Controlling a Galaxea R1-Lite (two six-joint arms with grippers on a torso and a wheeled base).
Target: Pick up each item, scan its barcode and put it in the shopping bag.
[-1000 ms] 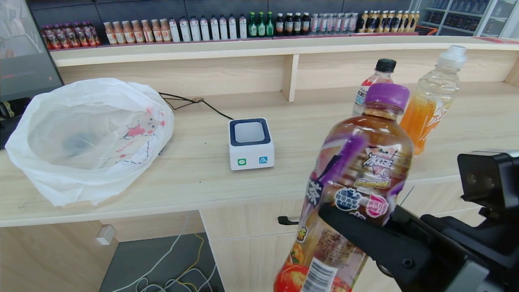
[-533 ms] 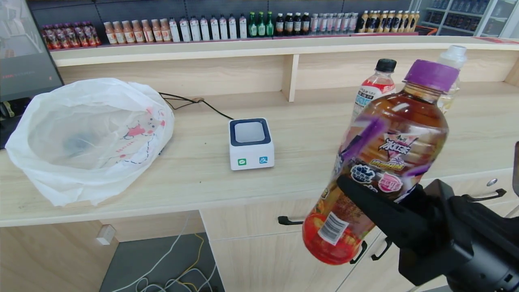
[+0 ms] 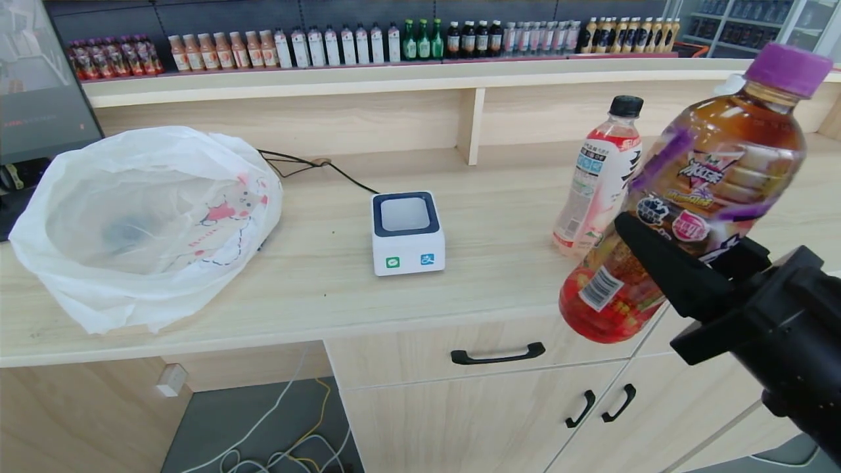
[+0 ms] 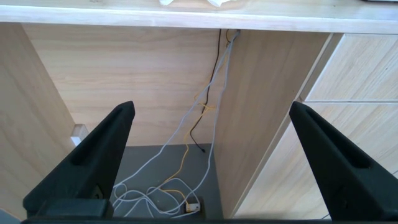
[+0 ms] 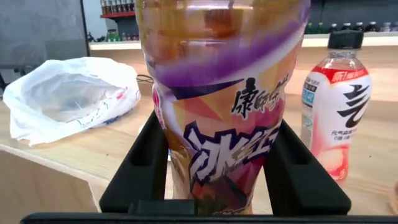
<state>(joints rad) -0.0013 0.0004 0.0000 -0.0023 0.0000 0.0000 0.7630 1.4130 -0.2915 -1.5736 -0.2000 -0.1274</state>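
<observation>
One purple-capped tea bottle (image 3: 716, 164) tilts in our right gripper (image 3: 686, 236), fingers clamped on its middle, over the front edge of the counter (image 3: 499, 217), while our left gripper (image 4: 211, 109) hangs spread wide below it.

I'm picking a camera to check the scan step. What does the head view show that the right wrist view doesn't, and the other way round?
Head view adds: the scanner, the barcode and purple cap on the tea bottle, and the drawer handle below the counter. Right wrist view adds: both fingers of the right gripper flanking the bottle's label. Shared: the tea bottle, the bag, the black-capped bottle and the counter.
</observation>
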